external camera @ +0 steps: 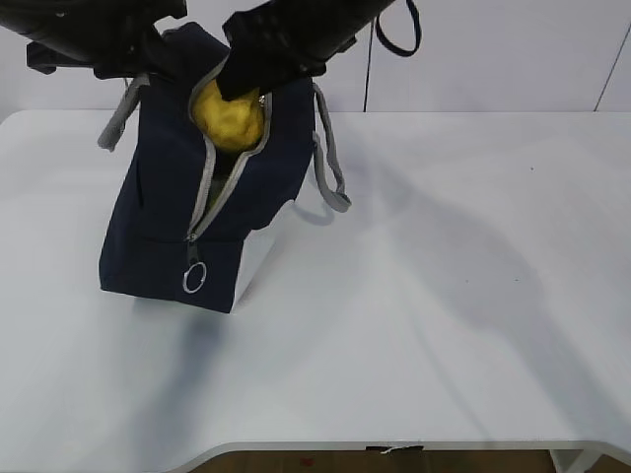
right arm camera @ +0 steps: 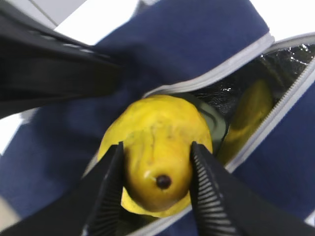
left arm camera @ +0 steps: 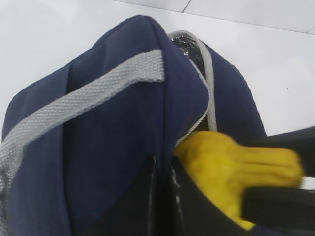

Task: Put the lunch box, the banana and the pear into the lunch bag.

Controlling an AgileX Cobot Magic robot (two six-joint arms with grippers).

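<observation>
The navy lunch bag (external camera: 168, 207) stands on the table with its zipper open at the top. My right gripper (external camera: 242, 84) is shut on the yellow pear (external camera: 229, 118) and holds it in the bag's mouth, its dark end toward the wrist camera (right arm camera: 157, 142). My left gripper (external camera: 148, 59) is shut on the bag's top edge (left arm camera: 98, 162) and holds the opening apart; the pear (left arm camera: 231, 167) is just beside it. Inside, against the foil lining, lie the banana (right arm camera: 251, 115) and a pale green lid edge of the lunch box (right arm camera: 215, 123).
The bag stands at the back left of the white table (external camera: 444, 296). Its grey strap handles hang at both sides (external camera: 330, 172). The zipper's ring pull (external camera: 194, 279) hangs low on the front. A black cable loop (external camera: 396, 34) hangs from the right arm.
</observation>
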